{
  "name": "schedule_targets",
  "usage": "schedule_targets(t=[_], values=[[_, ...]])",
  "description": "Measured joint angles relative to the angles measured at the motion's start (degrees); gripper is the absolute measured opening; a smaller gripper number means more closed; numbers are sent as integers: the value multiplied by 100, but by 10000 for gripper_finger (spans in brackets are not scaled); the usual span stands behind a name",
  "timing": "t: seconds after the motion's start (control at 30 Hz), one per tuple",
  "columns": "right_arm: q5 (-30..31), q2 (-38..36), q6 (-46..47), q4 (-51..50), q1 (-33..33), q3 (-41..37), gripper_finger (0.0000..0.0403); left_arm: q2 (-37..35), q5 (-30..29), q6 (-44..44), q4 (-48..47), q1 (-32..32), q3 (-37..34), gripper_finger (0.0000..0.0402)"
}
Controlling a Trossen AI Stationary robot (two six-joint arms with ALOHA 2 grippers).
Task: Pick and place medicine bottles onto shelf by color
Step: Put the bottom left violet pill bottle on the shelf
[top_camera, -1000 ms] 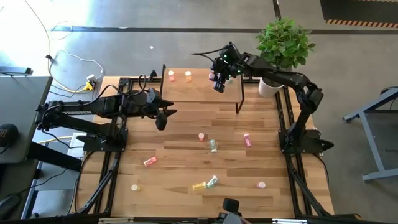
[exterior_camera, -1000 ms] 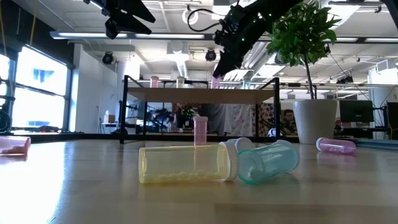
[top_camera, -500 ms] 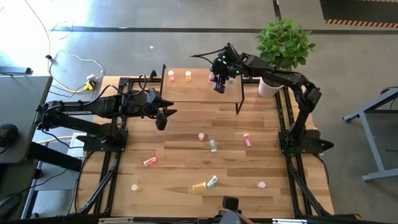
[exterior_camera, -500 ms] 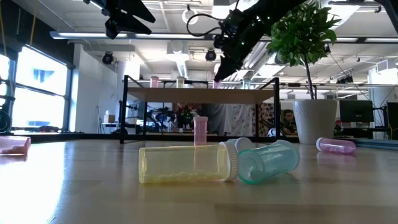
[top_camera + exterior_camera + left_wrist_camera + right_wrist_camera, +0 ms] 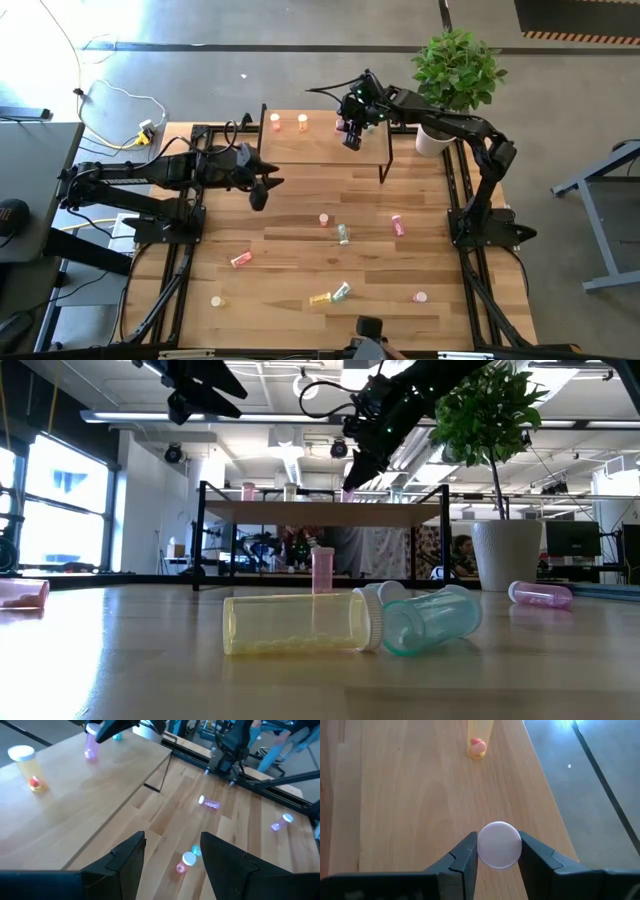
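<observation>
The shelf (image 5: 320, 148) stands at the table's far middle. A pink bottle and an orange-yellow bottle (image 5: 275, 121) (image 5: 302, 121) stand upright on its far left part. My right gripper (image 5: 348, 131) is over the shelf's far right part, shut on a pink bottle (image 5: 90, 744) with a white cap (image 5: 499, 845). Whether the bottle's bottom touches the board I cannot tell. My left gripper (image 5: 259, 192) is open and empty, raised over the table just near and left of the shelf. Several bottles lie or stand on the table, among them yellow (image 5: 295, 622) and green (image 5: 432, 619) ones. My right gripper pinches the pink bottle at its top, just under the white cap's rim (image 5: 481, 851), between its two fingers. The fingers come from above, pointing down. The bottle stands upright below them, its bottom at the level of the shelf board (image 5: 420, 795).
A potted plant (image 5: 455, 75) in a white pot stands at the table's far right, beside the shelf. Loose bottles are scattered over the table's middle and near part: pink (image 5: 323, 219), green (image 5: 343, 234), pink (image 5: 398, 225), red-pink (image 5: 241, 259), yellow (image 5: 217, 300).
</observation>
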Motion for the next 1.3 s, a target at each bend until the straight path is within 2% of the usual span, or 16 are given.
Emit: schedule_targets(t=[0.27, 1.3], values=[[50, 0, 40, 6, 0, 0, 138, -2, 137, 0, 2, 2, 0, 184], [275, 0, 375, 179, -33, 0, 140, -1, 269, 0, 7, 2, 0, 184]])
